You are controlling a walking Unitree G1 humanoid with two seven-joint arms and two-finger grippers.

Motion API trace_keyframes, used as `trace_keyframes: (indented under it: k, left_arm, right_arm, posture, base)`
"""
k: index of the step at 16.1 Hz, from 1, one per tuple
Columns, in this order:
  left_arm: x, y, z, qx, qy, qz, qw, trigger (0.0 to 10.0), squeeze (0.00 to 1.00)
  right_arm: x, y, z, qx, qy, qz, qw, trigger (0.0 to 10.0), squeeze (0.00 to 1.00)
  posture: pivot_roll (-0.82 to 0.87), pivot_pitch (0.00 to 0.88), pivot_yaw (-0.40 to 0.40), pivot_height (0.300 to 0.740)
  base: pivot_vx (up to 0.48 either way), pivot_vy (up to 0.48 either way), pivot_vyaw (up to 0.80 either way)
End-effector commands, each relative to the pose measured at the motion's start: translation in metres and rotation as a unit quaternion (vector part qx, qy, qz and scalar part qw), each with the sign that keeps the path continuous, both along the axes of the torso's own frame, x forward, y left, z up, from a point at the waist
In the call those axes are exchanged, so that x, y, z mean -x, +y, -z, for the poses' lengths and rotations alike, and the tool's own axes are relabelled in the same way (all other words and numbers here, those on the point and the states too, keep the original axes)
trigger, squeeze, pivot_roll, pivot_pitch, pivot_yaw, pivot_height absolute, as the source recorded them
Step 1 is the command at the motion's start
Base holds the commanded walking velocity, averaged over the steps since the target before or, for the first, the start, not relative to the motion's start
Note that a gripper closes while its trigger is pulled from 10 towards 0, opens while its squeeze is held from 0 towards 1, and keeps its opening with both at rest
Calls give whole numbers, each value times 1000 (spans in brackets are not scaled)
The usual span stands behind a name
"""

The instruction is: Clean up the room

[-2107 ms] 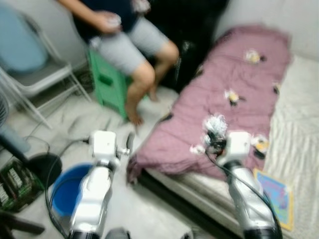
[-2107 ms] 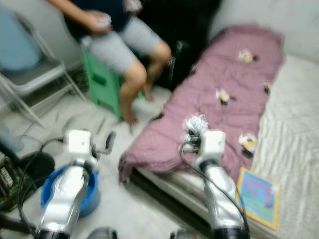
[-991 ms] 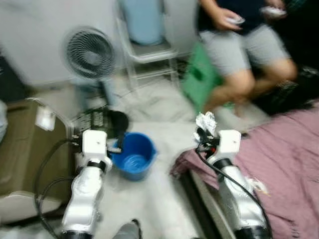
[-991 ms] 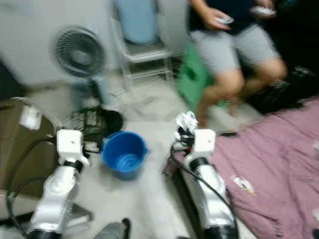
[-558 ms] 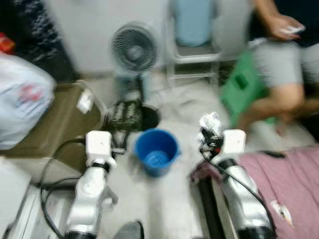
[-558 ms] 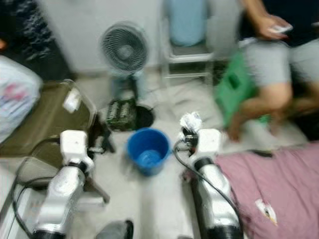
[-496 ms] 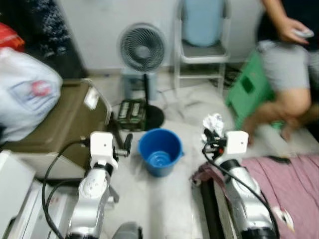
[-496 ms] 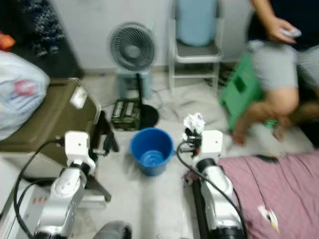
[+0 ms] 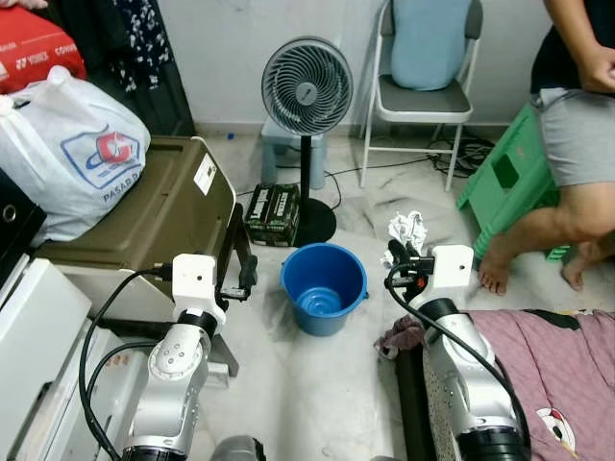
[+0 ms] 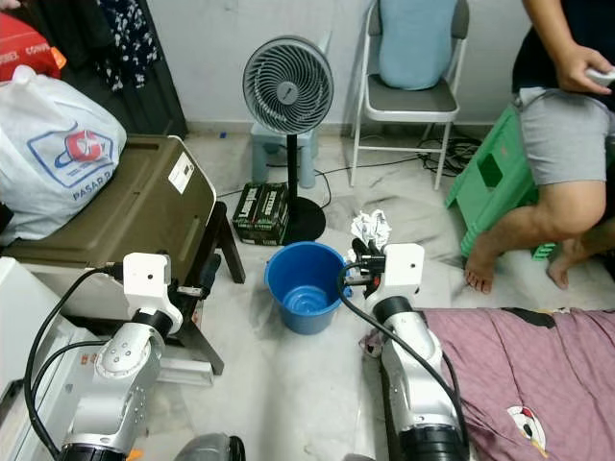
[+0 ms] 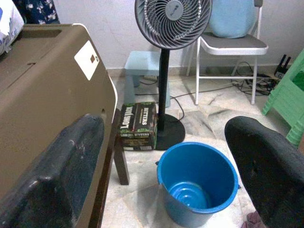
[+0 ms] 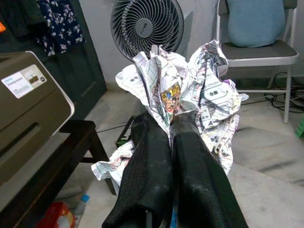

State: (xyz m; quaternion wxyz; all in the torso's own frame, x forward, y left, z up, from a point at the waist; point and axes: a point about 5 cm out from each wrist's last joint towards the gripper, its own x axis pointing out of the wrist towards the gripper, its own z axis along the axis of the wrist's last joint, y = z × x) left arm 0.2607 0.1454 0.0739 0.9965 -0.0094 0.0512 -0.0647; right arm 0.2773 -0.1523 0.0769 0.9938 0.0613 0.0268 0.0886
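My right gripper is shut on a crumpled printed paper, held just right of a blue bucket on the floor. In the right wrist view the paper bulges above my two black fingers, which are pressed together. My left gripper is open and empty, left of the bucket beside a brown storage box. In the left wrist view the bucket sits between the spread fingers.
A standing fan and a bitters carton are behind the bucket. A folding chair and green stool stand at the back right, where a person sits. A purple blanket lies at the right. A white plastic bag rests on the brown box.
The view has swung left from the bed to the bucket, fan and brown box, and the blur has cleared. My right gripper has kept hold of the paper throughout.
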Motion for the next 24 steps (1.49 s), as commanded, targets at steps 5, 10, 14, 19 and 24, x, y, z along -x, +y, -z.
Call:
trace_keyframes:
  k: [5, 10, 14, 19, 24]
  left_arm:
    - [-3, 1, -5, 3, -10, 2, 1000, 10000, 0]
    - [-2, 2, -5, 4, -10, 2, 1000, 10000, 0]
    - [-2, 1, -5, 4, -9, 3, 1000, 10000, 0]
    - [-3, 1, -5, -6, -11, -4, 1000, 10000, 0]
    - [-2, -1, -5, -1, -8, 4, 1000, 10000, 0]
  right_arm:
    - [-2, 2, -1, 0, -3, -1, 1000, 10000, 0]
    - [-2, 2, -1, 0, 0, -2, 1000, 10000, 0]
    - [-1, 2, 0, 0, 1, -1, 1000, 10000, 0]
    - [0, 3, 1, 3, 1, -4, 1000, 10000, 0]
    - [1, 5, 1, 3, -1, -8, 1000, 10000, 0]
  posture:
    - [-14, 62, 9, 740]
    - [-10, 64, 8, 740]
    - [-12, 66, 11, 740]
    - [-10, 66, 9, 740]
    - [-8, 63, 8, 740]
  base:
    - [289, 0, 0]
    - [304, 0, 0]
    - [302, 0, 0]
    - [54, 0, 0]
    - [0, 0, 480]
